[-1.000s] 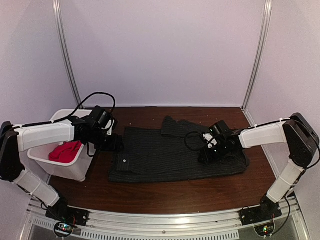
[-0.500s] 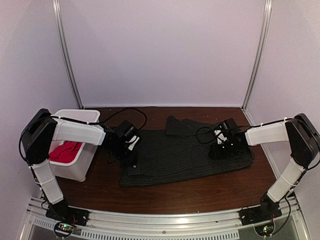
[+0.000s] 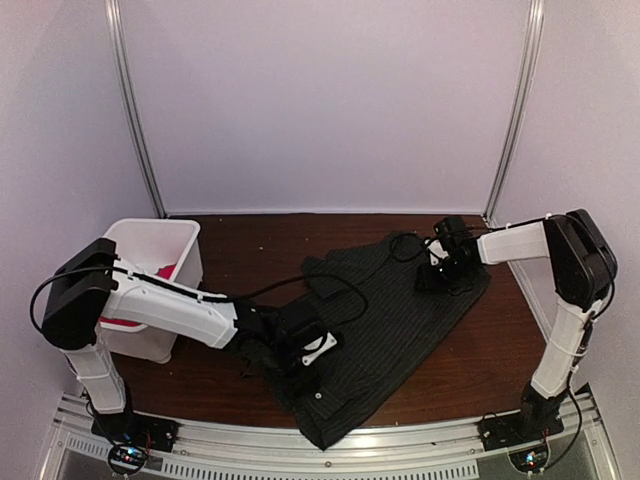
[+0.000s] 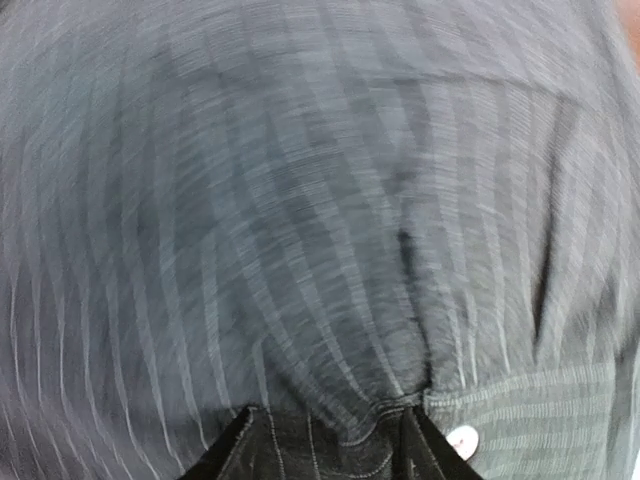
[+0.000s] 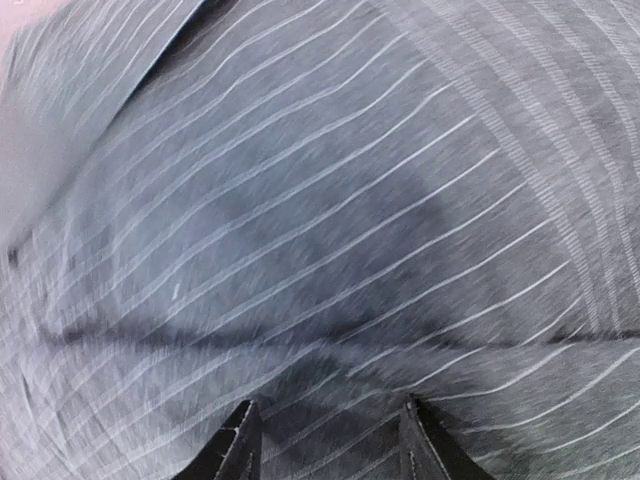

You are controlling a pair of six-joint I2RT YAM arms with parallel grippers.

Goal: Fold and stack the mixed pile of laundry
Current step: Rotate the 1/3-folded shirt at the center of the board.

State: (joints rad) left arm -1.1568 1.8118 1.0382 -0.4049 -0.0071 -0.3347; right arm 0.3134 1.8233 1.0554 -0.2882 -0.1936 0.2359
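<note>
Top view, garment: dark charcoal pinstriped collared button-up shirt (image 3: 390, 315), unfolded, lying aslant on the dark brown wooden table (image 3: 490, 360). It runs from the far right to the near edge, with its near tip at or just past that edge.
Top view, second garment: bright red short-sleeved T-shirt (image 3: 163, 270), a sliver showing inside the white plastic slotted bin (image 3: 150, 232) at far left, well apart from the shirt.
Top view, left gripper (image 3: 305, 358): on the shirt's near-left part, cloth rumpled around it.
Top view, right gripper (image 3: 440, 272): on the shirt's far-right corner.
Left wrist view, jaws: partly open around a gathered pucker of striped cloth, folds fanning out from it. A small white button (image 4: 462, 440) sits just beside it. Picture blurred.
Right wrist view, jaws: partly spread, striped cloth across the gap. Cannot tell whether the cloth is pinched or merely lies beneath.
Risk, overhang: the near tip could slide off the table if drawn further toward the edge, its weight pulling more cloth after it.
Risk, left grip: closing on the bunched cloth would probably take more than one layer, so any fold made from it would likely come out crooked or creased.
Risk, right grip: if the far corner is not held, it would trail a pull from the left, and the shirt would heap up rather than spread flat.
Risk, stack: the T-shirt lies unfolded in the bin, so rough work here leaves a poor base for it.
</note>
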